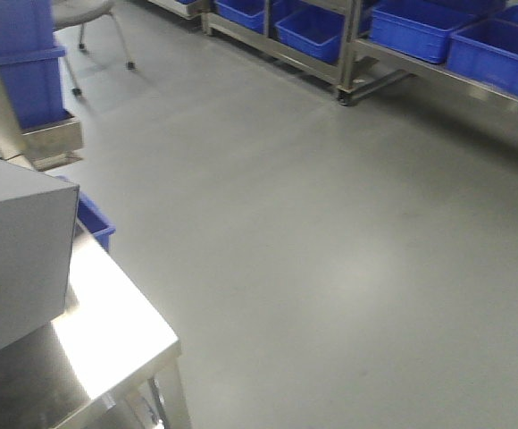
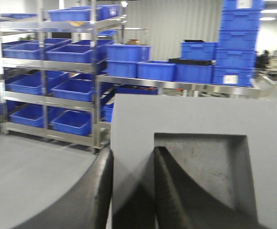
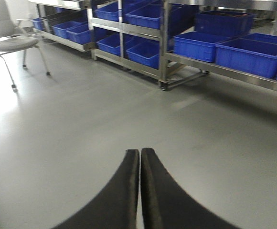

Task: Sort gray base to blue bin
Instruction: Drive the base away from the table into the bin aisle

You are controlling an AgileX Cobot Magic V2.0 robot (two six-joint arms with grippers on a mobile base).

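Observation:
The gray base (image 2: 196,114) fills the left wrist view, its square recess facing the camera. My left gripper (image 2: 133,150) is shut on one wall of it, one finger outside and one finger inside the recess. In the front view the gray base (image 1: 18,241) hangs at the left, above a steel table (image 1: 107,340). Behind it peeks one corner of a blue bin (image 1: 96,221); the rest of that bin is hidden. My right gripper (image 3: 140,150) is shut with nothing in it, over bare floor.
Steel racks (image 1: 348,63) loaded with several blue crates (image 1: 415,27) line the far side of the room. A chair (image 3: 14,43) stands at the far left. Stacked blue crates (image 1: 27,63) stand on a steel cart at the left.

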